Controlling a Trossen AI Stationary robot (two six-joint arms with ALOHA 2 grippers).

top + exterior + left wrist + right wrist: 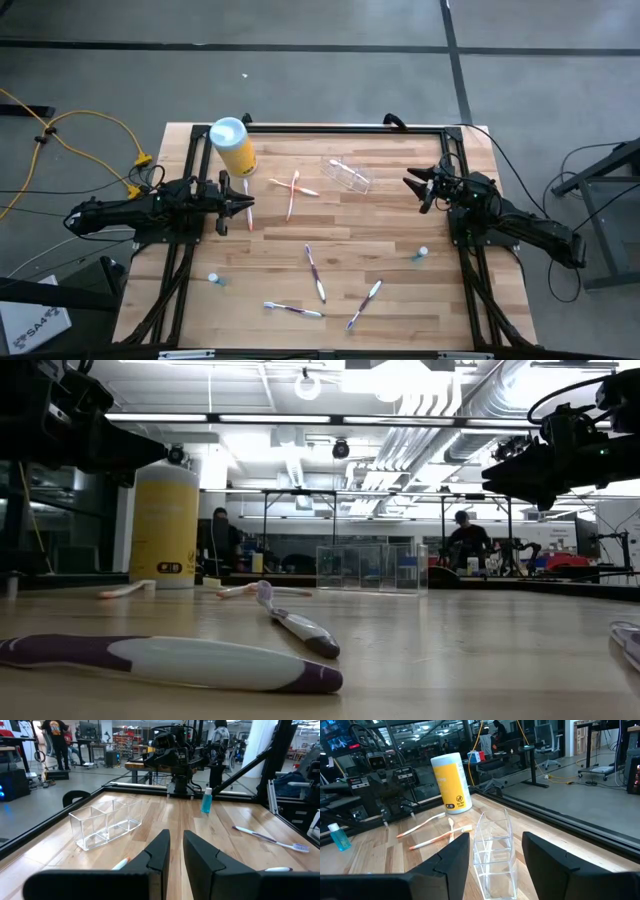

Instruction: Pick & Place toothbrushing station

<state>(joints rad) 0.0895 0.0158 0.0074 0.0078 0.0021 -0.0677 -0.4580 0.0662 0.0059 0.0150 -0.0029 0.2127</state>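
Observation:
The toothbrushing station (pixel 347 173), a clear plastic holder with compartments, lies on a long side at the table's far middle; it also shows as the holder (pixel 106 821) (pixel 492 855) (pixel 370 568). My left gripper (pixel 250 203) (pixel 176 845) hovers level at the left. Its fingers stand a narrow gap apart with nothing between them. My right gripper (pixel 410 185) (pixel 495 840) hovers level at the right and points at the holder from a short way off. It is partly open and holds nothing.
A yellow canister (pixel 231 147) with a pale blue lid stands at the far left. Several toothbrushes lie about: two crossed (pixel 293 190), one by the left fingers (pixel 248 210), purple ones near the front (pixel 315 270). Small blue bottles (pixel 213 281) (pixel 420 256) stand near each arm.

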